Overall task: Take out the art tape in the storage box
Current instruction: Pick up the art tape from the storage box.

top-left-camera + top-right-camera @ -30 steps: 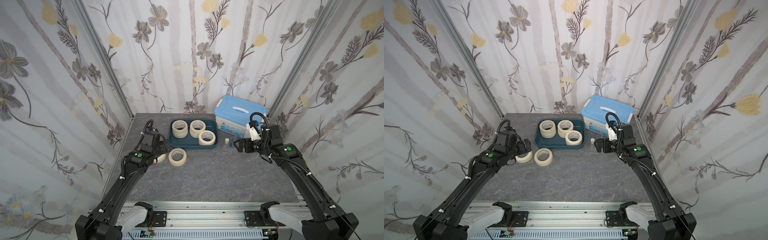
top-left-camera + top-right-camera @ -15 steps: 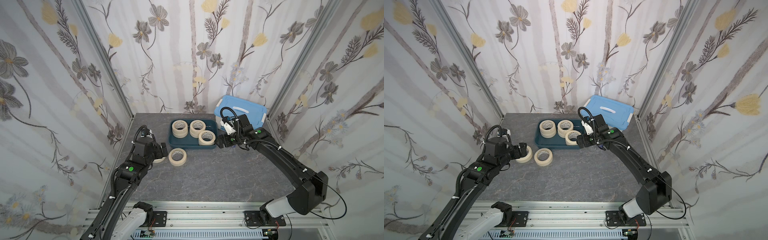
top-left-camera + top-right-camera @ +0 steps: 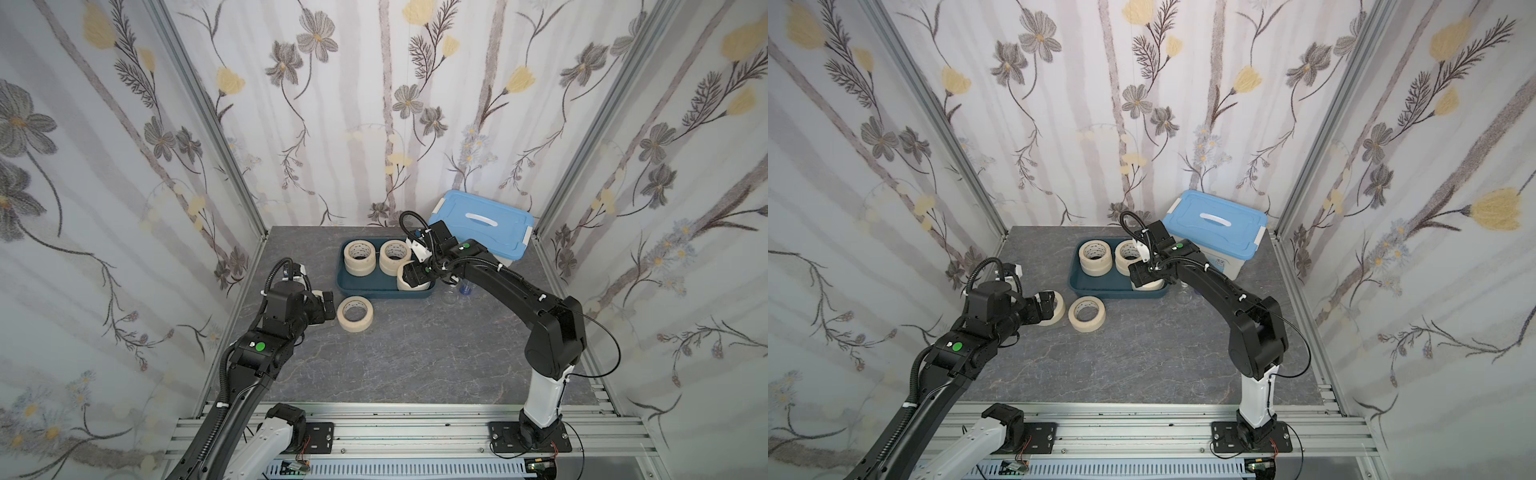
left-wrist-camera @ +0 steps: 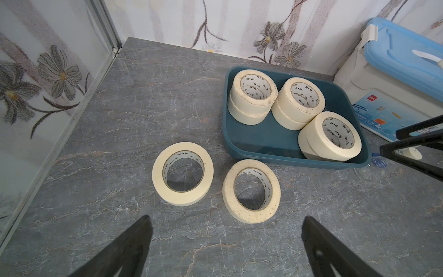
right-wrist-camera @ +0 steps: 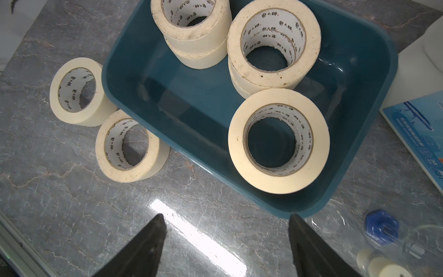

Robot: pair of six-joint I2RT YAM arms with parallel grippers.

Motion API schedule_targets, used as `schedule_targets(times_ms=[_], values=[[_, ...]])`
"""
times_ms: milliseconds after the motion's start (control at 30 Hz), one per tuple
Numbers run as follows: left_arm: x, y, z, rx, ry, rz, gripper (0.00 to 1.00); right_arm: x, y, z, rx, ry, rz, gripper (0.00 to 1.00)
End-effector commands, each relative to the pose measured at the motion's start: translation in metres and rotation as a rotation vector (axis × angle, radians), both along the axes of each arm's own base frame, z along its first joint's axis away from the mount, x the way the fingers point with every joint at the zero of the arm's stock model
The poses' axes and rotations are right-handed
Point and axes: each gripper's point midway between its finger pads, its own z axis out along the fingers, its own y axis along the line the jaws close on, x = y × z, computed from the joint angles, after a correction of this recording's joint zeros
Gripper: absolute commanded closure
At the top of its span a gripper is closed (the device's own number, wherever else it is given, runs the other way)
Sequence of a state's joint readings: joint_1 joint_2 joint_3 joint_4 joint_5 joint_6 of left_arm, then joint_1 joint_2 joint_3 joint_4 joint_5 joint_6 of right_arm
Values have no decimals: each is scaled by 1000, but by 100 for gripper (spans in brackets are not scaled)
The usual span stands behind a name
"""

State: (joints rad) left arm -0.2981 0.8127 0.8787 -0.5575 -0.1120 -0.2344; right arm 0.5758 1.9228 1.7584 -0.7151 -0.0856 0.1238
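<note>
Grey marbled tabletop [image 3: 415, 353] under storage box [image 3: 374, 294], floral walls [image 3: 374, 104] behind; left gripper [image 4: 225, 218] and right gripper [image 5: 226, 215] splayed, empty.

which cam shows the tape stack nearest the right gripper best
Right wrist view: the tape stack sits large and uncovered, core print readable. Left wrist view shows it smaller, from the side. In both top views the right gripper hides most of it.

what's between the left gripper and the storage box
Two art tape rolls lie flat on the table there, side by side, as the left wrist view shows.
</note>
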Motion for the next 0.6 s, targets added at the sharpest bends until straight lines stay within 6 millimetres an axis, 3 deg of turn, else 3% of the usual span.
schedule_targets(times_ms=[0, 367, 567], values=[[2, 2, 5, 6, -27, 1, 0, 10, 5, -7, -22, -2, 4, 21], [-2, 8, 8, 17, -29, 22, 0, 40, 22, -54, -76, 35, 6, 30], [-4, 10, 10, 14, -45, 28, 0, 46, 25, -74, -100, 58, 11, 37]])
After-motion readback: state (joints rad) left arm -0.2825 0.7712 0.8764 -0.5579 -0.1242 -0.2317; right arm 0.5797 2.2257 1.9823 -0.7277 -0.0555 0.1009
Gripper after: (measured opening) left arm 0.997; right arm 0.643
